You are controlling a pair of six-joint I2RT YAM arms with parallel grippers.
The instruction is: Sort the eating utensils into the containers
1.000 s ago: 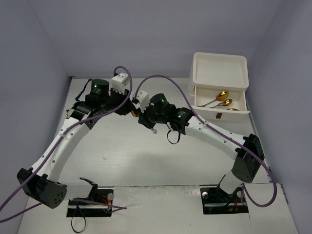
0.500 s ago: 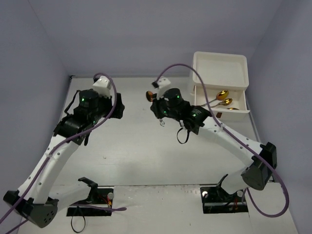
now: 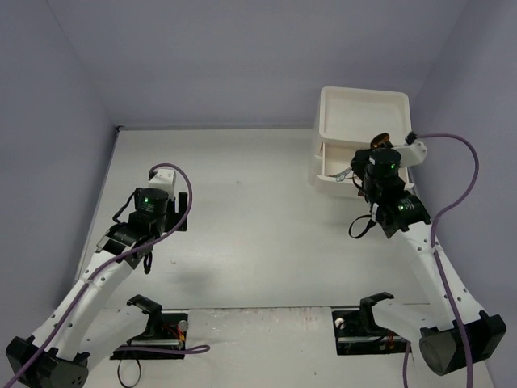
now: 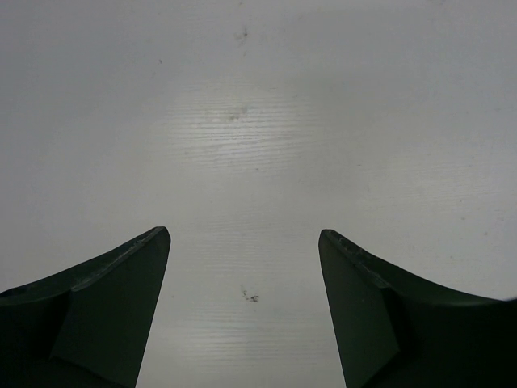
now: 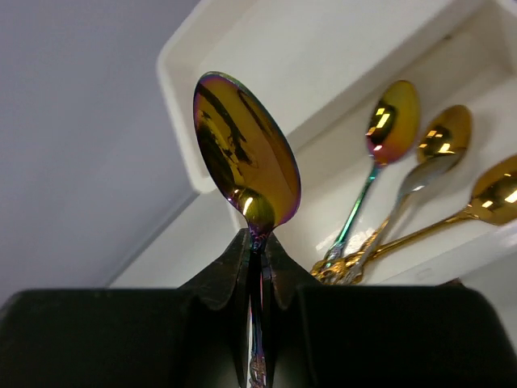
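A gold spoon with a purple sheen (image 5: 246, 153) stands bowl-up between the fingers of my right gripper (image 5: 257, 240), which is shut on its neck. In the top view that gripper (image 3: 378, 152) hangs over the open top drawer (image 3: 329, 166) of the cream-white cabinet (image 3: 363, 113). Three more gold spoons (image 5: 393, 113) (image 5: 443, 133) (image 5: 501, 190) lie inside the drawer (image 5: 323, 174). My left gripper (image 4: 242, 236) is open over bare table with nothing between its fingers. No other utensils show on the table.
The left arm (image 3: 149, 202) sits over the left part of the white table (image 3: 258, 234). Purple-grey walls enclose the table on three sides. The cabinet stands in the far right corner.
The two grippers were together mid-table; the left gripper opened and pulled back to the left. The right arm carried the spoon right and away, to above the open drawer.
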